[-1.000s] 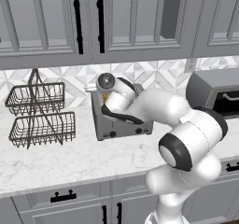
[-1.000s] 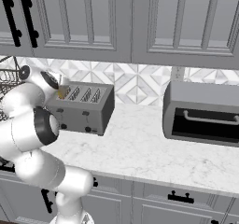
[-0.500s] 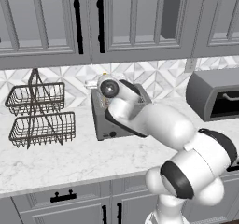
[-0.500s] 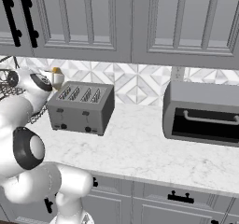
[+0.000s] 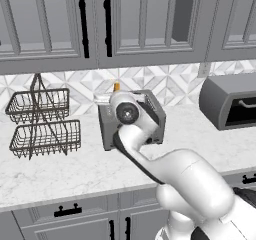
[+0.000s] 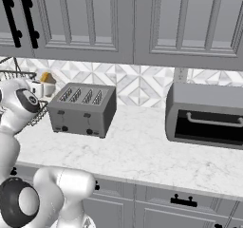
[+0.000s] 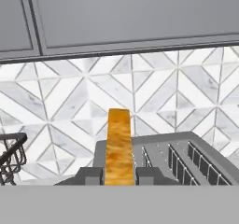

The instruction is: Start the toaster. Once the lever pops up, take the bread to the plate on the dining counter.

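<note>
In the left base view a two-tier wire basket (image 5: 42,124) stood at the left of the marble worktop (image 5: 60,171), and the toaster (image 5: 109,126) sat just right of it, largely covered by the white arm, with a sliver of orange bread (image 5: 116,87) showing above the wrist. Further right sat the toaster oven (image 5: 227,101), only partly in frame. The right base view showed what that view hid: the toaster's (image 6: 84,109) four open slots on top and its front with levers and knobs, unobstructed, with the arm's wrist to its left and the bread (image 6: 45,77) poking up behind it near the basket (image 6: 19,74), and most of the toaster oven (image 6: 205,114) with its handle well to the right. The hand view gave the closest look: the bread (image 7: 119,143) stood upright, edge-on, pinched between the two dark fingers (image 7: 88,175), narrowly parted around the slice, above the left end of the toaster (image 7: 182,155), in front of the patterned tile wall (image 7: 60,97).
</note>
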Controlling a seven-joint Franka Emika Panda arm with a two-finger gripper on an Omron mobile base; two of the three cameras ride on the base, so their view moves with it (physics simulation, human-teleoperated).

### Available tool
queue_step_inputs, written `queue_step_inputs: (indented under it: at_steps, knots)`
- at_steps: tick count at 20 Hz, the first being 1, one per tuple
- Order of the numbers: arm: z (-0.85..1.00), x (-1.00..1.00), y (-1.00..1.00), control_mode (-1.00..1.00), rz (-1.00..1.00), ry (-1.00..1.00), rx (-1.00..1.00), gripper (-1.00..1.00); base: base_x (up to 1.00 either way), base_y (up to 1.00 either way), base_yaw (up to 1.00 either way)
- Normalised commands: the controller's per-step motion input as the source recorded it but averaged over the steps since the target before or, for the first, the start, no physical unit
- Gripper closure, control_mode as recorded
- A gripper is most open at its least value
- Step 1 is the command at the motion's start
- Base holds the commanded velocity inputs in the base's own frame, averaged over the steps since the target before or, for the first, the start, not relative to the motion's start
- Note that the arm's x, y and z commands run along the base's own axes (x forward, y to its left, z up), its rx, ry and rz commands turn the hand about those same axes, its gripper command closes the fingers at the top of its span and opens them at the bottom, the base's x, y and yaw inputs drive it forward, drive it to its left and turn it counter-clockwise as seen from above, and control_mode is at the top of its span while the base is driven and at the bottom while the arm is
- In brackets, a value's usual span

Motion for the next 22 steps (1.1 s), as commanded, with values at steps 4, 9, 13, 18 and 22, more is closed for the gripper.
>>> queue_step_inputs:
  at_steps: [4, 9, 13, 18, 22]
  knots:
    - [0.66, -1.0, 0.0, -1.0, 0.0, 0.06, 0.07, 1.0, 0.0, 0.0, 0.0]
    - [0.69, -1.0, 0.0, -1.0, 0.0, 0.22, 0.06, 1.0, 0.0, 0.0, 0.0]
    - [0.19, -1.0, 0.0, -1.0, 0.0, 0.2, 0.0, 1.0, 0.0, 0.0, 0.0]
    - [0.02, -0.96, -0.18, -1.0, 0.0, 0.15, 0.0, 1.0, 0.0, 0.0, 0.0]
    - [0.0, -0.52, -0.37, -1.0, 0.03, 0.06, 0.0, 1.0, 0.0, 0.0, 0.0]
